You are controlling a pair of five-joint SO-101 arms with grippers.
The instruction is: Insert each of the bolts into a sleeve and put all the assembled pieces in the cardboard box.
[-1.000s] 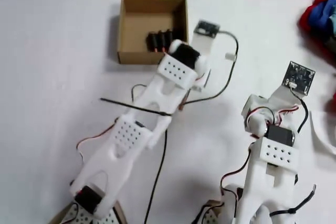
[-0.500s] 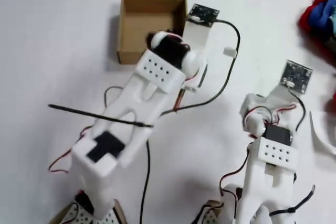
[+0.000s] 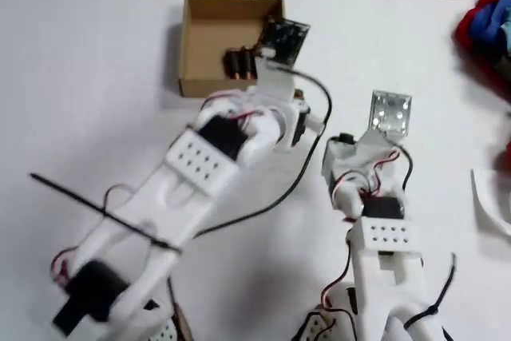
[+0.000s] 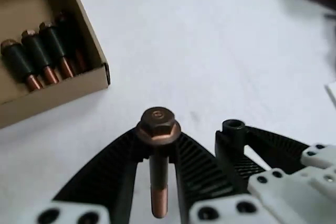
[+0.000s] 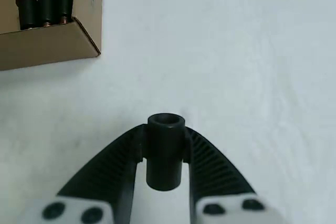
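The cardboard box (image 3: 209, 21) stands at the back of the white table with four assembled pieces (image 3: 240, 62) in its right end; they also show as dark sleeves with copper bolts (image 4: 39, 56) (image 5: 44, 4). My left gripper (image 4: 158, 136) is shut on a copper bolt (image 4: 158, 182), head up, just in front of the box (image 4: 58, 90). My right gripper (image 5: 165, 136) is shut on an upright black sleeve (image 5: 165, 153). That sleeve (image 4: 233, 127) sits close beside the bolt. From above, the left gripper (image 3: 281, 117) and the right gripper (image 3: 339, 149) are near each other.
A red and blue cloth bundle (image 3: 484, 20) lies at the table's right edge, with a white curved object (image 3: 487, 201) below it. A black cable (image 3: 297, 175) trails over the table between the two arms.
The left arm has drawn back from over the box toward the front. The right arm has shifted left, closer to the left gripper.
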